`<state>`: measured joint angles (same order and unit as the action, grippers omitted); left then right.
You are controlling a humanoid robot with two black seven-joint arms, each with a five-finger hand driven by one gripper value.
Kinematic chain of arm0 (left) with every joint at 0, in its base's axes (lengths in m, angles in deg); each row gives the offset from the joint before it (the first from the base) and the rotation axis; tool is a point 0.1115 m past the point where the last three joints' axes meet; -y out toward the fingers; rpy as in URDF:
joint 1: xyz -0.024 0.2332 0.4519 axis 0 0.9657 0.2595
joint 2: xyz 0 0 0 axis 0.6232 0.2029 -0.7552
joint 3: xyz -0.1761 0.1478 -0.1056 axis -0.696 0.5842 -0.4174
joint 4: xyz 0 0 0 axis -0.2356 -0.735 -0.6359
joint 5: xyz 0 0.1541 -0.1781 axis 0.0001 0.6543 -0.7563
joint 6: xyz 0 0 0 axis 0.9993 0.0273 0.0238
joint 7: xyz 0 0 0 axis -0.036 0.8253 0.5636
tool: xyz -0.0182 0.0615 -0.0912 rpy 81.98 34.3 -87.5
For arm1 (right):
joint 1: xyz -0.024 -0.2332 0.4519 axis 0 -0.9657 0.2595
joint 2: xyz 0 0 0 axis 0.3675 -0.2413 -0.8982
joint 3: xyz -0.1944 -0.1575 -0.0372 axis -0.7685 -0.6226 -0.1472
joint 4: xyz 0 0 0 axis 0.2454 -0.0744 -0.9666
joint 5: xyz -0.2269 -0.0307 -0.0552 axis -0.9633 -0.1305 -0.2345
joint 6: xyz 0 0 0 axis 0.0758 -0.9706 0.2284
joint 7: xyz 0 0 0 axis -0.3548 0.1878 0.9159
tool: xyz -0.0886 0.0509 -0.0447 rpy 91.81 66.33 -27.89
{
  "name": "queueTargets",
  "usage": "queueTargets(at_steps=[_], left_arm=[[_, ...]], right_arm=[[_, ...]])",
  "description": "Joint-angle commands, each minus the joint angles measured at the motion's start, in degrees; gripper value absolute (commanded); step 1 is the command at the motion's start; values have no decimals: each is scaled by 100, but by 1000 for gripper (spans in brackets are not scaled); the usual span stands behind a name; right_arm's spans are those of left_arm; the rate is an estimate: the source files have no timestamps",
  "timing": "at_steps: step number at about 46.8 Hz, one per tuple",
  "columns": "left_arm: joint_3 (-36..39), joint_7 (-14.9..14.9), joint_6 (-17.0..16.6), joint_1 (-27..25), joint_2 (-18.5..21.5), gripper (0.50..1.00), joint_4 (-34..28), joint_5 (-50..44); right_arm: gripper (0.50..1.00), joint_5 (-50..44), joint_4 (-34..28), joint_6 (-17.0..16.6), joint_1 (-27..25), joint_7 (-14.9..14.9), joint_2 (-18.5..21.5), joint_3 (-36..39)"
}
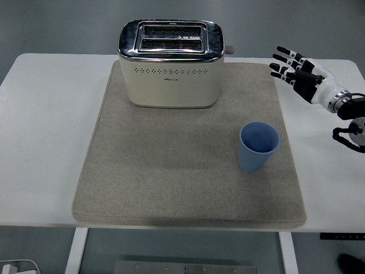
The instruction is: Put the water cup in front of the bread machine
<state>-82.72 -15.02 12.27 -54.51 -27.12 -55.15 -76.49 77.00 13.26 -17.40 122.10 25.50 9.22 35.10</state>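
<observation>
The white surface (pixel 45 142) carried a grey mat (pixel 171 171) that covered most of its middle, leaving bare strips along the left and right sides and a thin one along the near edge. The bread machine (pixel 170 64), cream with a chrome top and two slots, stood on the mat toward twelve o'clock, its back near the mat's far edge. The blue water cup (pixel 258 146) stood upright and empty on the mat at about four o'clock from the bread machine, well apart from it and close to the mat's right edge. Between the two lay open mat; the whole stretch at six o'clock from the bread machine, down to the mat's near edge, was bare.

The right hand (pixel 302 73) hovered over the surface's bare right strip, at about one o'clock from the cup and apart from it. Its fingers (pixel 283 57) were stretched out and spread toward the left, holding nothing. The arm behind it ran off the right edge.
</observation>
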Motion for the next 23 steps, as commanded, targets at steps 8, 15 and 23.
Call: queueTargets(at_steps=[8, 15, 23], left_arm=[[0, 0, -2, -1, 0, 1000, 0, -10], [-9, 0, -2, -1, 0, 1000, 0, -10], [-9, 0, -2, -1, 0, 1000, 0, -10]], right_arm=[[915, 0, 0, 0, 4, 0, 0, 0], [915, 0, 0, 0, 4, 0, 0, 0], [915, 0, 0, 0, -5, 0, 0, -9]])
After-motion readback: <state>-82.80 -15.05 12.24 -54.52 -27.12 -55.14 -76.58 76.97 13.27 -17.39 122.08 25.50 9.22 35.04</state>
